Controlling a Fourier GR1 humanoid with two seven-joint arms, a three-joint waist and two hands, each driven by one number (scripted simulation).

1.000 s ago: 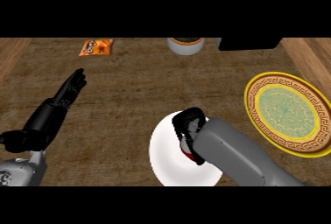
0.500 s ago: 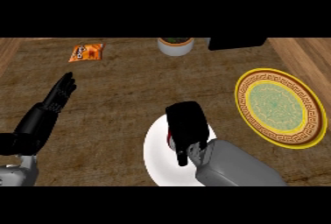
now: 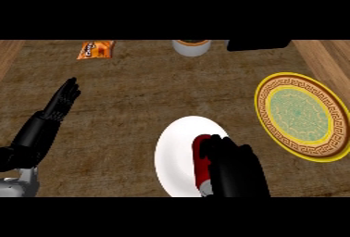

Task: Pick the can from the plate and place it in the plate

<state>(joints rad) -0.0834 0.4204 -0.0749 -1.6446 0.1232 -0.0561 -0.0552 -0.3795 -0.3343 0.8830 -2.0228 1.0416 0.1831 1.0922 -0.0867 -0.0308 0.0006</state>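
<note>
A red can (image 3: 201,162) is held over the white plate (image 3: 176,152) near the lower middle of the head view. My right hand (image 3: 234,169) covers the can's right side, its fingers curled round it. A yellow-rimmed plate with a green centre (image 3: 301,115) sits to the right, apart from the hand. My left hand (image 3: 56,111) stays open at the left, fingers straight and pointing up.
An orange snack packet (image 3: 96,49) lies at the back left. A pale cup (image 3: 191,47) and a black object (image 3: 258,44) stand along the back edge. A wooden border (image 3: 328,60) runs down the right side.
My right hand has turned and moved right and down in the view, carrying the red can, which now shows at its left. The whole view has shifted slightly.
</note>
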